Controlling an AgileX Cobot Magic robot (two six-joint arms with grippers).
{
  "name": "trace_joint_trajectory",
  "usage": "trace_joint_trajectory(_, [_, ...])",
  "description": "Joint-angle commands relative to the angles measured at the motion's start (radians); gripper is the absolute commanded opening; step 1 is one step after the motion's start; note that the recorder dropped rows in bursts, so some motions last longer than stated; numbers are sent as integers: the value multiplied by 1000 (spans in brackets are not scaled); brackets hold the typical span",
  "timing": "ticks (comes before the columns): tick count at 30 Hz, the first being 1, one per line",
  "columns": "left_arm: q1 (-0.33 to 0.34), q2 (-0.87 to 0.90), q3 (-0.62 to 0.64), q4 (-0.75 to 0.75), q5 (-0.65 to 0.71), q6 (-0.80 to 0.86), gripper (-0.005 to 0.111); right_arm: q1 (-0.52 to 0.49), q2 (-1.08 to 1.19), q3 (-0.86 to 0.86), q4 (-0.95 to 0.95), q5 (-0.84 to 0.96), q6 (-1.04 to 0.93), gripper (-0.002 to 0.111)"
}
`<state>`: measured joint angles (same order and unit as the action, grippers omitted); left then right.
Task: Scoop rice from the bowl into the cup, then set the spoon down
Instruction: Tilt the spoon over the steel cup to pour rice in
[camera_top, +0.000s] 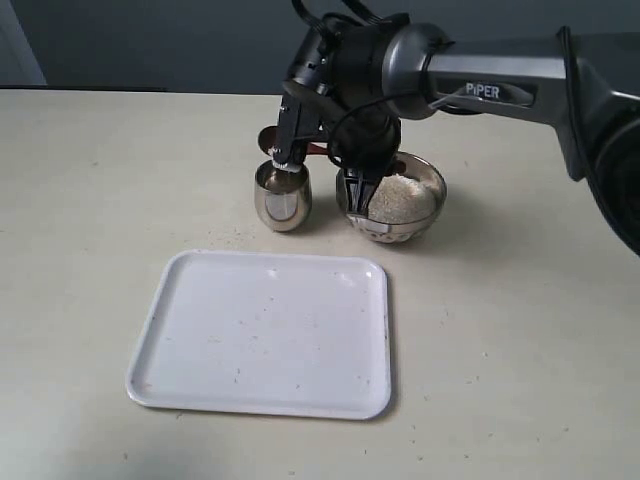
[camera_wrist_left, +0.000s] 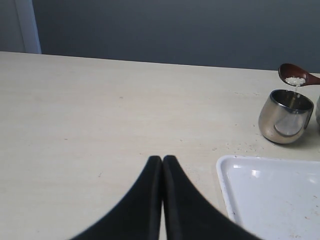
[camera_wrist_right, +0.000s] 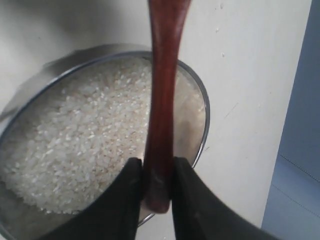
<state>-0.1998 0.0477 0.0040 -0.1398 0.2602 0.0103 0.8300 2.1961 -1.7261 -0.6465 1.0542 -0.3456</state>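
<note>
My right gripper (camera_wrist_right: 158, 172) is shut on the end of the spoon's (camera_wrist_right: 162, 95) dark reddish-brown handle, above the steel bowl (camera_wrist_right: 204, 107) of white rice (camera_wrist_right: 80, 140). In the exterior view that gripper (camera_top: 356, 196) hangs over the bowl's (camera_top: 428, 215) left rim, above the rice (camera_top: 400, 197). The spoon (camera_top: 269, 137) reaches left over the cup (camera_top: 283, 197). In the left wrist view the spoon's oval bowl (camera_wrist_left: 294, 75) sits tilted just above the cup (camera_wrist_left: 285, 117), with rice grains (camera_wrist_left: 295, 81) trickling off it into the cup. My left gripper (camera_wrist_left: 163, 160) is shut and empty, high over the table and far from the cup.
A white rectangular tray (camera_top: 265, 335) lies in front of the cup and bowl; its corner (camera_wrist_left: 270, 197) is near my left gripper. A few stray grains (camera_wrist_left: 240, 146) dot the table beside the cup. The beige table (camera_top: 80, 200) ends at a dark back wall.
</note>
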Motion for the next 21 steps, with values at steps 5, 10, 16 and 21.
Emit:
trace_joint_trajectory(5, [-3, -1, -4, 1, -7, -1, 1, 4, -5, -4, -24, 24, 6, 0])
trace_joint_trajectory(10, [-3, -1, -4, 1, -7, -1, 1, 10, -5, -4, -36, 35, 6, 0])
trace_joint_trajectory(16, [-3, -1, -4, 1, -7, -1, 1, 9, -5, -4, -51, 28, 6, 0])
trace_joint_trajectory(21, [-3, -1, -4, 1, -7, -1, 1, 9, -5, -4, -53, 24, 8, -1])
